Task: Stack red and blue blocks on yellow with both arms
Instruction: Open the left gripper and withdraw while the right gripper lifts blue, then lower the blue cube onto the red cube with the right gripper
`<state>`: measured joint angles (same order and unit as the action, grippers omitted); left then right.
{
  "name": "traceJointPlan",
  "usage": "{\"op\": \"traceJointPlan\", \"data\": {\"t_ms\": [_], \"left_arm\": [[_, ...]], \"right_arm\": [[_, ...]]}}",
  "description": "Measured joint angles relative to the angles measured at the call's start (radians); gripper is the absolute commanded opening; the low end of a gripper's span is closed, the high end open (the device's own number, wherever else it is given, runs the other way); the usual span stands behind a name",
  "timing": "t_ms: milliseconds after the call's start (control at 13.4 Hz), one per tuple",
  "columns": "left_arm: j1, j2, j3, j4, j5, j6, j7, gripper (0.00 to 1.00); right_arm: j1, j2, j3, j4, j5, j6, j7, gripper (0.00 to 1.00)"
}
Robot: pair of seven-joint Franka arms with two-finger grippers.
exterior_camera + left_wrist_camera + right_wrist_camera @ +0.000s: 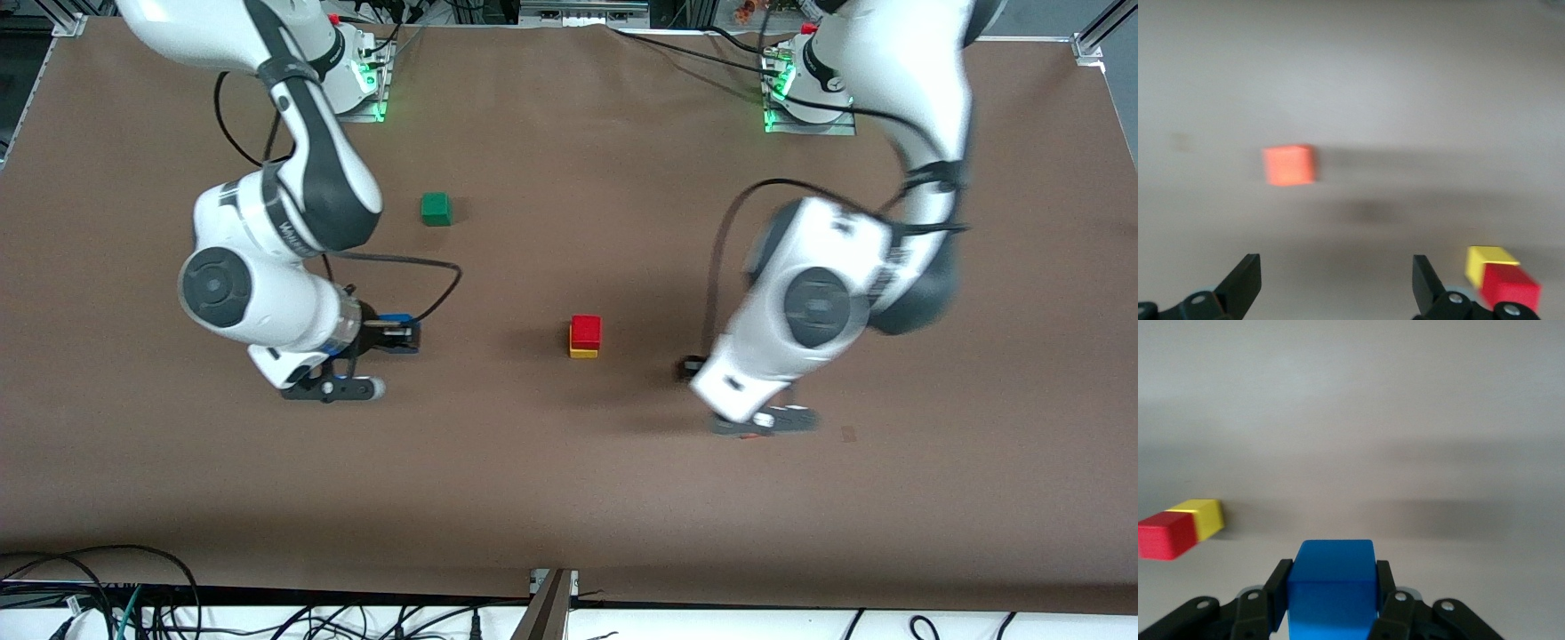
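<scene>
The red block (585, 329) sits on the yellow cube (583, 353) at the middle of the table. The stack also shows in the left wrist view, red (1510, 287) on yellow (1489, 259), and in the right wrist view, red (1165, 535) on yellow (1205, 515). My right gripper (391, 336) is shut on the blue block (397, 317), toward the right arm's end from the stack. The block (1331, 587) fills the gap between the fingers of that gripper (1331, 597). My left gripper (692, 366) is open and empty (1336, 287), beside the stack toward the left arm's end.
A green cube (436, 209) lies on the brown table (569, 498) farther from the front camera than the right gripper. An orange cube (1289, 165) lies on the table ahead of the left gripper in the left wrist view. Cables run along the table's front edge.
</scene>
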<state>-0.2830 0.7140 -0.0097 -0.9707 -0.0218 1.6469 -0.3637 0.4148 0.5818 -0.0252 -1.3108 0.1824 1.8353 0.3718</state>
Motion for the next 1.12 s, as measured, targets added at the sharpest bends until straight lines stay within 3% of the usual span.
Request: {"op": "traceJointPlan", "data": {"t_ms": [224,448,747,1121], "left_arm": [[0.202,-0.115,-0.005,0.001,-0.002,-0.129,0.206,1.00],[0.318,-0.178,-0.007,0.001,-0.005,-0.203,0.310,1.00],[0.356,-0.243,-0.007,-0.040,-0.005,-0.264,0.313,1.00],[0.356,-0.415,-0.010,-0.281,-0.005,-0.260,0.313,1.00]], "right_arm": [[0.144,0.077,0.002,0.089,-0.007,0.033,0.175,0.46],[0.281,0.181,-0.002,0.163,-0.064,0.138,0.311,0.46],[0.348,0.248,-0.009,0.194,-0.107,0.219,0.342,0.47],[0.350,0.254,-0.015,0.203,-0.119,0.227,0.346,0.47]]}}
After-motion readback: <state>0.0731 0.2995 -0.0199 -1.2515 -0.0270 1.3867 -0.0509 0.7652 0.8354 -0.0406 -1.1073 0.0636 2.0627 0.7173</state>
